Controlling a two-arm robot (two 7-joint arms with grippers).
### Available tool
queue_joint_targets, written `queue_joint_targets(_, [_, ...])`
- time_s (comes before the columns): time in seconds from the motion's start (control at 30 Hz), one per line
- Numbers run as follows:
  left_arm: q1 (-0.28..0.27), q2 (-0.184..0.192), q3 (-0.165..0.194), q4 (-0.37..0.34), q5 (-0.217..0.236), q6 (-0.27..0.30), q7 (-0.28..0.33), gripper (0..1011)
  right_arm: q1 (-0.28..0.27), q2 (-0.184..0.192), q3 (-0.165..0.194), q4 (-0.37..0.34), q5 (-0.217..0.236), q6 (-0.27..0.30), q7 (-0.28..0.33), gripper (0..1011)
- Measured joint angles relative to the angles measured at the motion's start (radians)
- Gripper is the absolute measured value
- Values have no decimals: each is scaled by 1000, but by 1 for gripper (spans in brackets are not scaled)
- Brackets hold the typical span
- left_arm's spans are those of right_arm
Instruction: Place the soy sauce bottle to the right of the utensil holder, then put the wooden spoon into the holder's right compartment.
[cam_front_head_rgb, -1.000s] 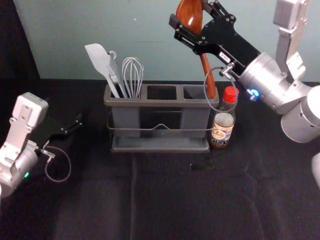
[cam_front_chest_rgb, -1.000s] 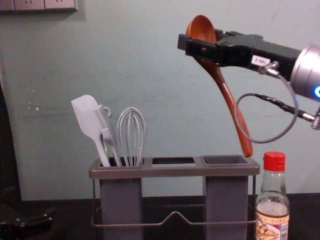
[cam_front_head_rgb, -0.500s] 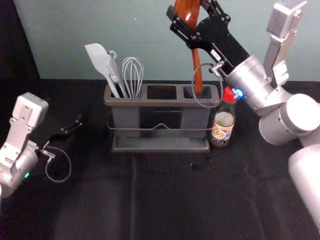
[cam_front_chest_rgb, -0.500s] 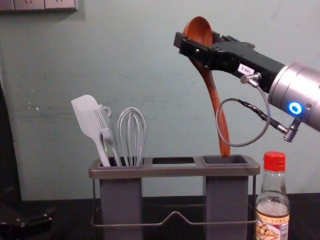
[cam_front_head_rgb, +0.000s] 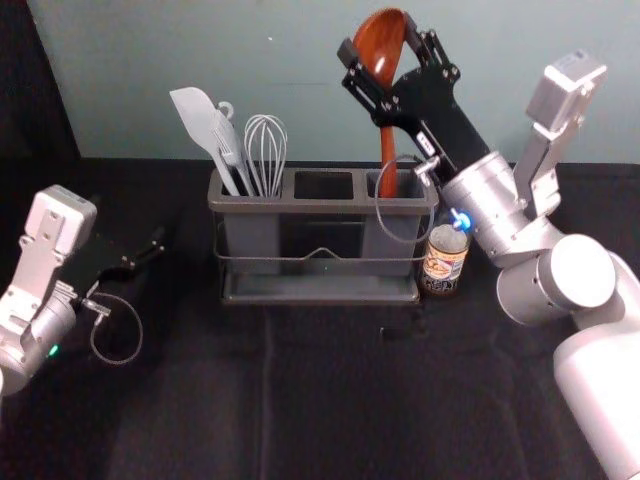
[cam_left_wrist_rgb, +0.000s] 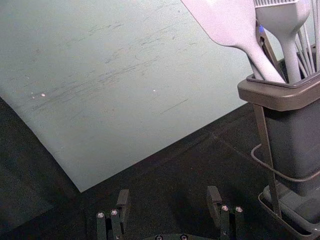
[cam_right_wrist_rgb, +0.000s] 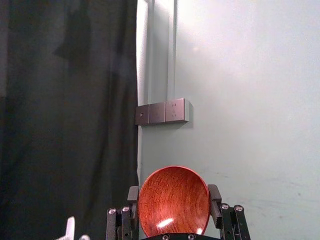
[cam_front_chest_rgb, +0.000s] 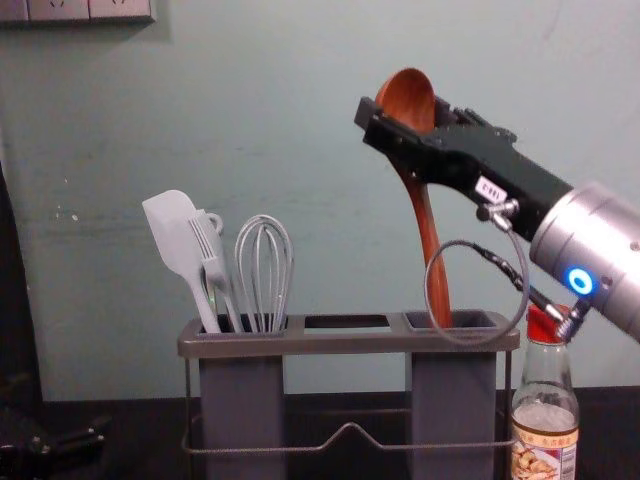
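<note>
1 spoon (cam_front_head_rgb: 386, 80) lower, R gripper (cam_front_head_rgb: 379, 38) abv 1 holder (cam_front_head_rgb: 330, 207).

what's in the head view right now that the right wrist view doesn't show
Head view, not right wrist view: the soy sauce bottle, standing to the right of the utensil holder.

Right wrist view, not head view: the wall socket plates.

Both: the bowl of the wooden spoon between the fingers of the right gripper, with pale wall behind.
</note>
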Motion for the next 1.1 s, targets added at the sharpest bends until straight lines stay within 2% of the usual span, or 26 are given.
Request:
queue_joint_targets(0.3, [0,0,0,0,0,0,0,1000,-22,-4,8,46,12,-36,21,838])
queue_joint_targets(1.1, [0,0,0,0,0,0,0,1001,-72,1,28,71,25,-48,39,838])
